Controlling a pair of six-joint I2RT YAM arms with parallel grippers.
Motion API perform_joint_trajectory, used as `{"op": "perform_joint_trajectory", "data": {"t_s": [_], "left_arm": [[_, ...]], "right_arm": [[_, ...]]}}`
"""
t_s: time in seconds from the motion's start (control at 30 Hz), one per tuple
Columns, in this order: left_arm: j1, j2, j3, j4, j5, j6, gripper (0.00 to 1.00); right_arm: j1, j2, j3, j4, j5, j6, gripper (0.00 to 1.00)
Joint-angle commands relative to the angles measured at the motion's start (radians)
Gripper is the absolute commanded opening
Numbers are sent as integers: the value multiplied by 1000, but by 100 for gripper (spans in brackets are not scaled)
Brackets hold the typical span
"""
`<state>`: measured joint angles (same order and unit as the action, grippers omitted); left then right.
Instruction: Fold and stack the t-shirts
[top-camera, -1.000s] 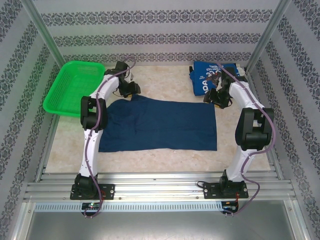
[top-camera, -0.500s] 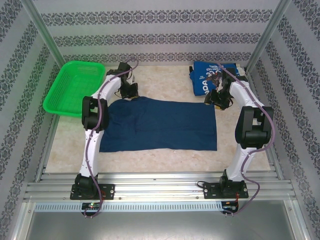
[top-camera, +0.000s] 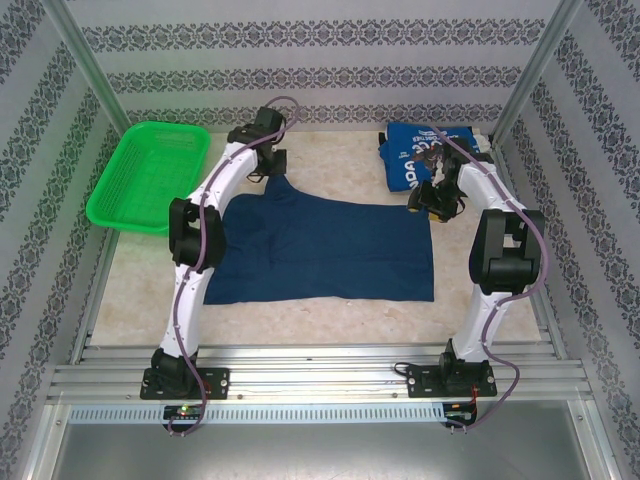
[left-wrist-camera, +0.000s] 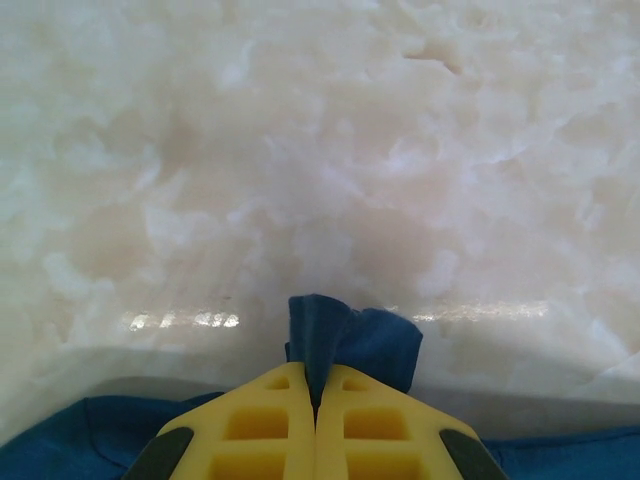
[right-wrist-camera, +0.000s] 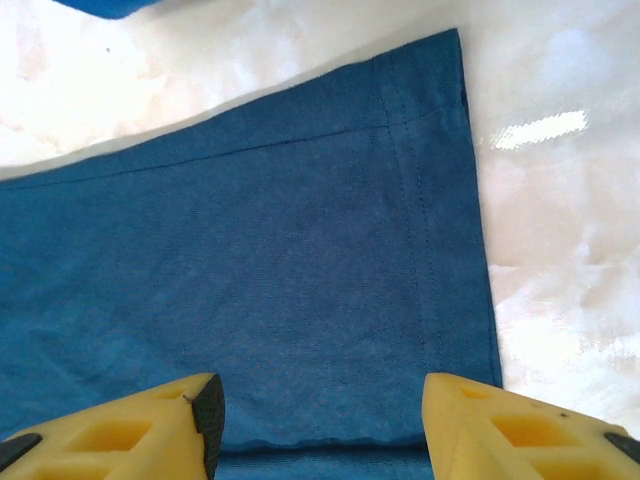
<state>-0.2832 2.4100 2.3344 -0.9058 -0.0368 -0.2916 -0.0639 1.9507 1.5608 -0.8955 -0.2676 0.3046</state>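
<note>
The dark navy t-shirt (top-camera: 320, 250) lies spread flat mid-table. My left gripper (top-camera: 274, 174) is at its far edge, in from the left corner, shut on a pinch of the cloth and drawing it toward the back. In the left wrist view the yellow fingers (left-wrist-camera: 270, 430) meet, with a fold of navy t-shirt (left-wrist-camera: 350, 335) sticking out between them. My right gripper (top-camera: 428, 198) hovers open over the shirt's far right corner. Its fingers (right-wrist-camera: 195, 410) stand wide apart above the hemmed navy t-shirt (right-wrist-camera: 300, 250), holding nothing. The brighter blue t-shirt (top-camera: 412, 155) lies folded at the back right.
A green mesh basket (top-camera: 150, 175) sits at the back left, partly over the table's edge. Patterned walls and metal posts close in the back and sides. Bare marble tabletop (top-camera: 330, 160) shows between the basket and the blue shirt.
My left gripper closed on the navy shirt's far edge, in from the left corner, and moved toward the back, stretching that edge out. The right arm has barely moved.
</note>
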Motion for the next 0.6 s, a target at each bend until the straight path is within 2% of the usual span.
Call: {"op": "perform_joint_trajectory", "data": {"t_s": [0.0, 0.17, 0.47, 0.57], "left_arm": [[-28, -26, 29, -12, -113, 55, 5], [-75, -9, 69, 2, -153, 86, 5], [-178, 0, 46, 9, -101, 55, 5], [-203, -26, -15, 11, -83, 12, 5]], "right_arm": [[-10, 17, 25, -30, -18, -27, 56], [-10, 28, 33, -35, -24, -31, 56], [-20, 32, 24, -41, -7, -20, 55], [-23, 29, 18, -40, -5, -9, 54]]}}
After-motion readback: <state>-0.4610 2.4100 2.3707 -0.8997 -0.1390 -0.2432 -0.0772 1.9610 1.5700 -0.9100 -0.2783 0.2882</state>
